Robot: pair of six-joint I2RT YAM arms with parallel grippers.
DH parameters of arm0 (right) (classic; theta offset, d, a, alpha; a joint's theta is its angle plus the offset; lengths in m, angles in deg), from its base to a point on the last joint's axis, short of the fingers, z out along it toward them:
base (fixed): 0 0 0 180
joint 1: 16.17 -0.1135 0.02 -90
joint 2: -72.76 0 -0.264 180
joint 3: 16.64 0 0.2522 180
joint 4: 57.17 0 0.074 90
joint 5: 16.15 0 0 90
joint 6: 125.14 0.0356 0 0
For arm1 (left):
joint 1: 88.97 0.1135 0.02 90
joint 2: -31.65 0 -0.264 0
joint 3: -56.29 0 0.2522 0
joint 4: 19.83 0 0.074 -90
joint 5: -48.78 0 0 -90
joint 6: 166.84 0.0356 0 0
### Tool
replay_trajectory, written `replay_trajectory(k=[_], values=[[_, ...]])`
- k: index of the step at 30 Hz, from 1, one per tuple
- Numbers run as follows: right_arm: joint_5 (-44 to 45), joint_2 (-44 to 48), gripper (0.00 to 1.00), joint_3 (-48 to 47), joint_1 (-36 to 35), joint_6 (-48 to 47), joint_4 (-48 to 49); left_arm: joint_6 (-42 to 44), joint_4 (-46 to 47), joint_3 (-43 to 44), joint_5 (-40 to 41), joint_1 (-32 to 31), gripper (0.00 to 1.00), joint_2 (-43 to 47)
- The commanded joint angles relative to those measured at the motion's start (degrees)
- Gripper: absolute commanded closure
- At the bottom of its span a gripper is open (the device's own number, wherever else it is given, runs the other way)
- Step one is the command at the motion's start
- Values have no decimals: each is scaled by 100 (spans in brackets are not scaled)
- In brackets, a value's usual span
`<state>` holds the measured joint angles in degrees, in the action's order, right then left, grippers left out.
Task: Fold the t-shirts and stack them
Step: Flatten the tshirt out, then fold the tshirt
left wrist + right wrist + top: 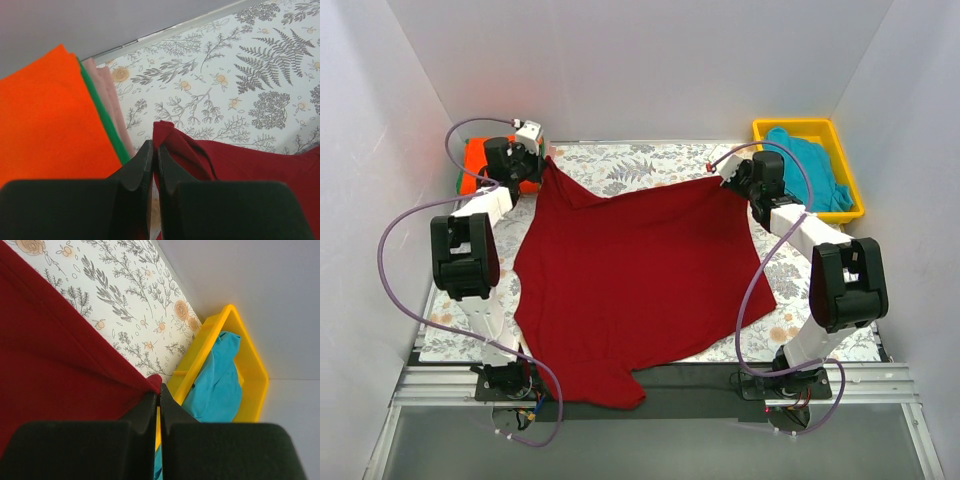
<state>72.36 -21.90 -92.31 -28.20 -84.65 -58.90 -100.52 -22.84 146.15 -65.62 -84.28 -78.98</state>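
Inventory from my remote station.

1. Maroon t-shirt (640,290): I see it spread over the middle of the worktop (620,165), which carries a floral-print covering. Its two far corners are drawn toward the far-left and far-right corners of the worktop, with the cloth sagging between them. Its near part hangs over the near edge, between the two arm bases.

2. Left fingers (546,157): I find them by the far-left corner, pressed together and pinching the shirt's far-left corner. My left wrist view shows the two dark fingers (142,165) almost touching, with a bunched fold of the maroon t-shirt (240,165) rising at their tips.

3. Right fingers (723,172): toward the far-right corner, pressed together and pinching the shirt's far-right corner. My right wrist view shows the fingers (147,410) closed, a tip of the maroon t-shirt (55,365) caught between them.

4. Folded stack (473,168): in the far-left corner, just beside the left fingers. An orange t-shirt (50,130) lies on top; below it I can make out a green edge (107,125) and pink edges (112,100).

5. Yellow bin (840,135): at the far-right corner, beside the worktop's right edge. A crumpled teal t-shirt (810,170) lies inside. My right wrist view shows the bin (250,365) and the teal t-shirt (220,380) just beyond the fingertips.

6. Purple cables (390,260): one loops along each arm.
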Motion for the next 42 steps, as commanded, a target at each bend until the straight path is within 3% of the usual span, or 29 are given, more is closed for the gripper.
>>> replay_trajectory(k=[1, 7, 12, 23, 42], values=[[0, -106, 99, -348, 96, 47, 291, 74, 68, 397, 181, -108, 100, -134], [-105, -282, 99, -409, 236, -23, 247, 135, -107, 714, 296, -179, 100, -416], [-263, -370, 99, -515, 254, -40, 54, 250, -371, 600, 384, -188, 100, -144], [-1053, -458, 99, -902, 368, -242, -825, 672, -1432, -1139, 270, -310, 100, 2053], [-1907, 403, 99, 46, 957, -1656, -2020, 1067, -4554, -2476, -82, -1005, 100, 4840]])
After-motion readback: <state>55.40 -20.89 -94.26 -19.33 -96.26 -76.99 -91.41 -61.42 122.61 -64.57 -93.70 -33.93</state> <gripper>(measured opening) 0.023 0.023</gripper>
